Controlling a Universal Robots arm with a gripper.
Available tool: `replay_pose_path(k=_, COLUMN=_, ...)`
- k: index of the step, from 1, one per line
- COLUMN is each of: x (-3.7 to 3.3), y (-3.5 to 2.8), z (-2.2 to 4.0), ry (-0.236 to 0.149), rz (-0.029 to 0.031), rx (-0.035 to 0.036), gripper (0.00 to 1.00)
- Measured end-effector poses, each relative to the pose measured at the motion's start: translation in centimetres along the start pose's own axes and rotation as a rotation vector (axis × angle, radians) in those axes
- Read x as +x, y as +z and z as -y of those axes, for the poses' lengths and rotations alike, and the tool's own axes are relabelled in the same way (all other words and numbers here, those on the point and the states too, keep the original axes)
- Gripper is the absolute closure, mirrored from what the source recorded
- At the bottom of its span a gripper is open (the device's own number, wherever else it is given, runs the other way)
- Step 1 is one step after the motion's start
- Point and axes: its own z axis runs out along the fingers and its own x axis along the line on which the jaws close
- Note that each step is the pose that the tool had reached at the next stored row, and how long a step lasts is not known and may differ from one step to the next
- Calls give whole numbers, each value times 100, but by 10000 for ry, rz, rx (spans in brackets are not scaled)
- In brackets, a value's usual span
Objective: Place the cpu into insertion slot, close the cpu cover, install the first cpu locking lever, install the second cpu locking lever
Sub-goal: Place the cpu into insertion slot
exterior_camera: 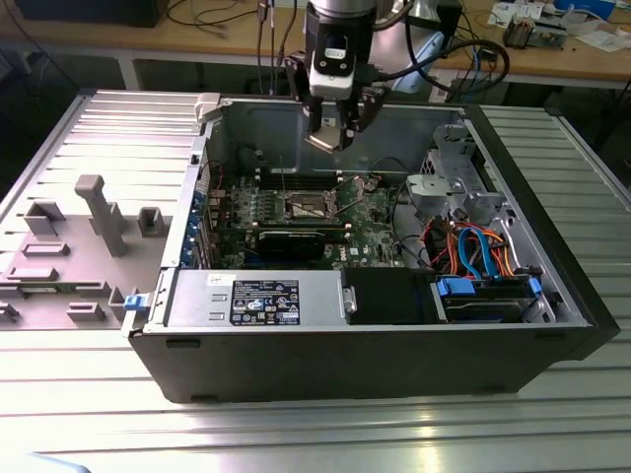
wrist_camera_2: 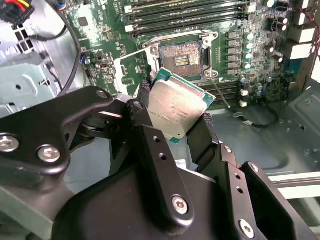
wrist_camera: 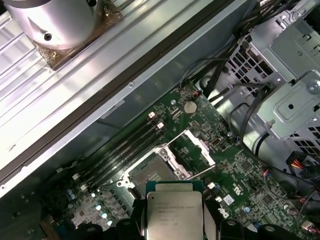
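The gripper (wrist_camera_2: 176, 114) is clamping the cpu (wrist_camera_2: 177, 107) btwn its two black fingers (wrist_camera_2: 202, 135), pinching opposite edges, w/ the metal top tilted toward the camera in the second wrist view. In the first wrist view the cpu (wrist_camera: 174, 210) is showing its grey top & green rim, w/ fingers (wrist_camera: 226, 229) sitting either side. The cpu is hanging in the air above the board (wrist_camera_2: 100, 30), not yet seated: the slot (wrist_camera_2: 182, 56) is lying bare, gold contacts exposed, silvery rim around it. In the first wrist view the slot (wrist_camera: 146, 175) is showing on the board behind the held cpu, and the cover (wrist_camera: 194, 149) is standing swung open, hinged at one side of the slot, w/ board showing through its window. In the second wrist view the cover (wrist_camera_2: 129, 70) is lying back beside the slot. A thin lever (wrist_camera_2: 220, 94) is sticking out free at the slot's other side. In the exterior view the gripper (exterior_camera: 335, 138) is hovering over the open case (exterior_camera: 345, 365), above the slot (exterior_camera: 304, 207), w/ the PSU (exterior_camera: 256, 301) running along the near wall & a grey fixture (exterior_camera: 99, 212) sitting off to the exterior view's left.
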Motion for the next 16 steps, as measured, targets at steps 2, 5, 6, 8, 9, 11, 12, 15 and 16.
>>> replay_pose_path(k=2, x=-1, y=16, z=1, ry=233, rz=-15, rx=18, gripper=45)
replay_pose_path(k=5, x=-2, y=57, z=3, ry=729, rz=-1, rx=32, gripper=45)
replay_pose_path(k=6, x=-2, y=70, z=4, ry=874, rz=14, rx=32, gripper=45)
replay_pose_path(k=8, x=-3, y=106, z=7, ry=1351, rz=52, rx=27, gripper=45)
replay_pose_path(k=9, x=-3, y=116, z=8, ry=1482, rz=62, rx=26, gripper=45)
replay_pose_path(k=11, x=-4, y=128, z=8, ry=1658, rz=76, rx=23, gripper=45)
replay_pose_path(k=12, x=-4, y=136, z=9, ry=1773, rz=85, rx=22, gripper=45)
replay_pose_path(k=15, x=-4, y=155, z=10, ry=2050, rz=102, rx=15, gripper=45)
replay_pose_path(k=16, x=-4, y=159, z=10, ry=2108, rz=105, rx=15, gripper=45)
